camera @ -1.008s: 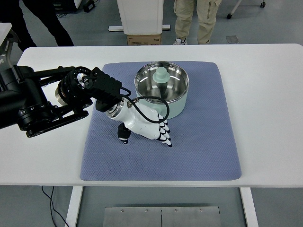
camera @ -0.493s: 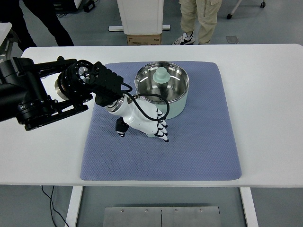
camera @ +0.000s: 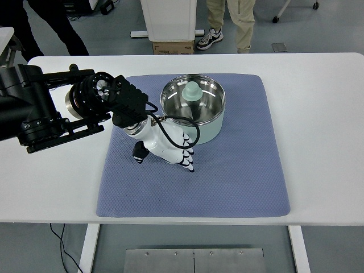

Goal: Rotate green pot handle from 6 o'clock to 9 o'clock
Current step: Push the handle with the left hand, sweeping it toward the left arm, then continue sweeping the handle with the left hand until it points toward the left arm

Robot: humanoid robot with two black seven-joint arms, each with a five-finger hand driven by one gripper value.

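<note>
1. Green pot (camera: 206, 126) is seen upper centre of the frame, on a blue mat (camera: 239, 176), lid (camera: 192, 91) seated inside the rim.
2. Left hand (camera: 170, 147) is pressed low against the pot's lower-left wall; its fingers (camera: 186, 156) are open and extended, the thumb apart. No clamped grip can be confirmed.
3. Handle is hidden under the hand.
4. Pot is judged rigid, smooth-walled, fairly light; sliding is damped by the mat. The handle is best taken, not the slick wall.
</note>
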